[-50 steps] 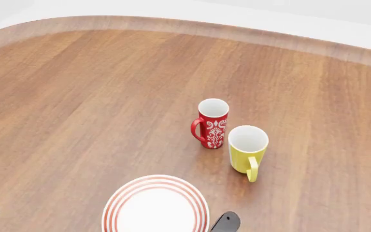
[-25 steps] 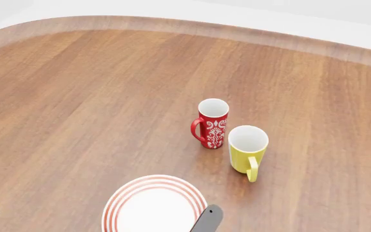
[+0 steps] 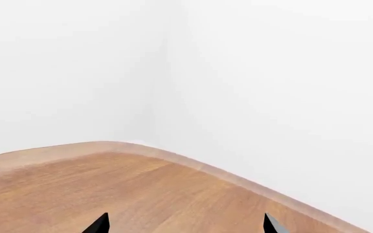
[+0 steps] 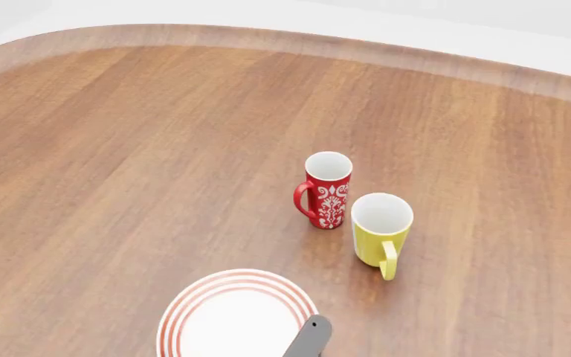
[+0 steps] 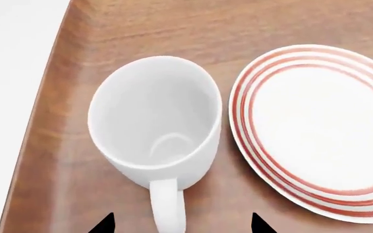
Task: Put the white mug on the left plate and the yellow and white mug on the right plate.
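Near the table's (image 5: 141, 24) edge, the white mug (image 5: 155, 124) stood before my right fingers (image 5: 182, 224), spread, tips cropped; left fingers (image 3: 185, 224) likewise parted.

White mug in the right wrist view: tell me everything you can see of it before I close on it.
The white mug is plain, glossy, ceramic-looking, standing upright and empty on the wooden table. Its rim looks wider than its base. Its loop handle points toward the camera, between the right gripper's dark fingertips. A red-ringed plate lies close beside it; contact unclear. It does not appear in the head view.
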Robot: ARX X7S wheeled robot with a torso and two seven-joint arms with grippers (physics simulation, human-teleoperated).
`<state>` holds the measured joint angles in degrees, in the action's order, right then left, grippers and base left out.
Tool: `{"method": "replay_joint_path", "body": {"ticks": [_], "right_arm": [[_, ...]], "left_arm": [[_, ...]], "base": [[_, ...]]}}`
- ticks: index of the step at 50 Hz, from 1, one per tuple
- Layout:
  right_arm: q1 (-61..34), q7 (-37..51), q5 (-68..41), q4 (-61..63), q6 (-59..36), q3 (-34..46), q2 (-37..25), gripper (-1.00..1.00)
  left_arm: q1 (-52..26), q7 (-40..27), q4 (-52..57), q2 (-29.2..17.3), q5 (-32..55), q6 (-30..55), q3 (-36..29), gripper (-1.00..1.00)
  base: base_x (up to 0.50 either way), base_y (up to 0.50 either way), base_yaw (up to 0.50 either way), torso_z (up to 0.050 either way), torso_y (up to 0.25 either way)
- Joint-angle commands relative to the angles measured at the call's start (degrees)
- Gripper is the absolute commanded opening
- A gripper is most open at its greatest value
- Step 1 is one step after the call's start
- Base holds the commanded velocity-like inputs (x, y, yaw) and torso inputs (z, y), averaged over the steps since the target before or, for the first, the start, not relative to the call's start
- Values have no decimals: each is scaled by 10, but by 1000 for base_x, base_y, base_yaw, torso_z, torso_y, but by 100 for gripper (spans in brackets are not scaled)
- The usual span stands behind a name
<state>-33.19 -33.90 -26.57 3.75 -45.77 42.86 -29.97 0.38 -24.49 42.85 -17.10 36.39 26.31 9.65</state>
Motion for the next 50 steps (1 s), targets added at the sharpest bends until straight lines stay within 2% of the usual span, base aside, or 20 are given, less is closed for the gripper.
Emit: {"method": "replay_joint_path", "body": {"ticks": [1, 28, 50], "right_arm": [[-11, -13, 12, -44, 19, 16, 20, 100], [-2, -34, 33, -116, 55, 54, 46, 100], [-1, -34, 34, -125, 56, 61, 49, 100]], "left_arm": [[4, -2, 2, -2, 5, -4, 3, 100], [2, -17, 12, -10, 23, 3, 7, 100], [3, -23, 14, -14, 27, 1, 3, 100]], "base": [[0, 0, 0, 0, 0], [0, 0, 0, 0, 0], [0, 0, 0, 0, 0]]}}
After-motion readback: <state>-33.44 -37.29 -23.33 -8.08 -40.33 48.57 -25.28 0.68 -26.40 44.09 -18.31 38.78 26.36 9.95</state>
